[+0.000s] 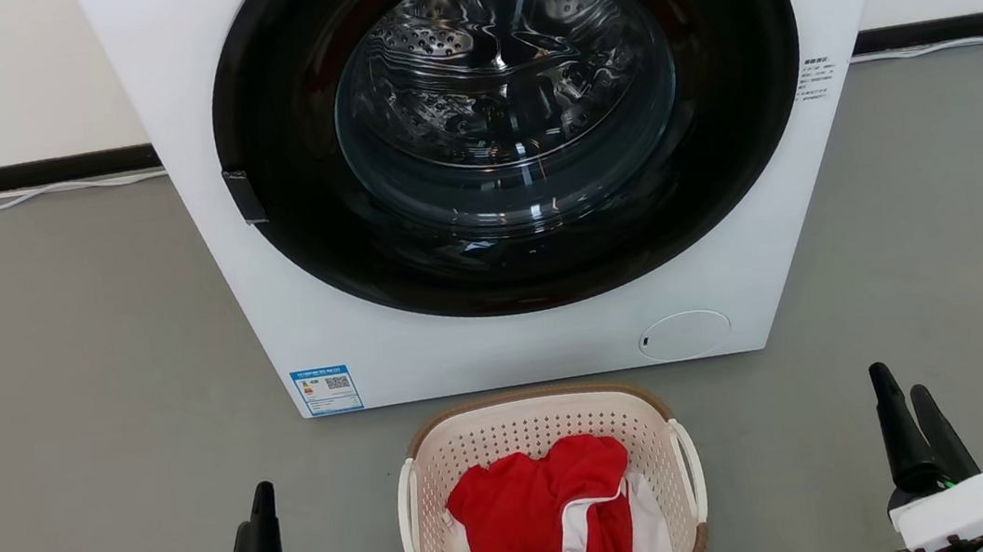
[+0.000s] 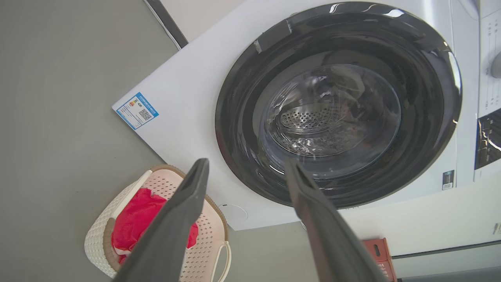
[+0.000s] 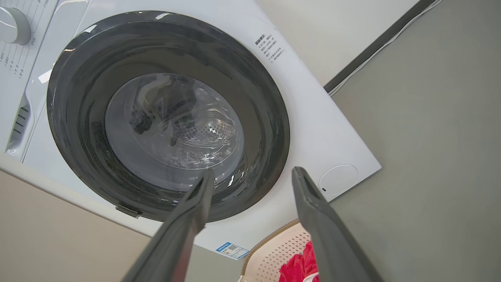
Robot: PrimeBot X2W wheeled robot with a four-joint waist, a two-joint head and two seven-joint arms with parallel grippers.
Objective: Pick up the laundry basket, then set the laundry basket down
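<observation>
The laundry basket (image 1: 492,433), cream perforated plastic with a brown rim and white loop handles, stands on the grey floor just in front of the washing machine. Red and white clothes (image 1: 533,496) lie inside it. My left gripper (image 1: 261,503) hangs open to the basket's left, well apart from it. My right gripper (image 1: 900,383) hangs open farther off on the basket's right. In the left wrist view the left gripper (image 2: 247,162) is spread wide with nothing between its fingers, the basket (image 2: 98,243) below left. The right gripper (image 3: 254,171) is likewise empty, with the basket (image 3: 274,250) at the bottom edge.
A white front-loading washing machine (image 1: 369,347) with a dark round door (image 1: 268,135), shut, stands right behind the basket. White cables (image 1: 22,196) run along the wall base. A red crate (image 2: 377,254) sits beside the machine. Grey floor (image 1: 73,384) spreads on both sides.
</observation>
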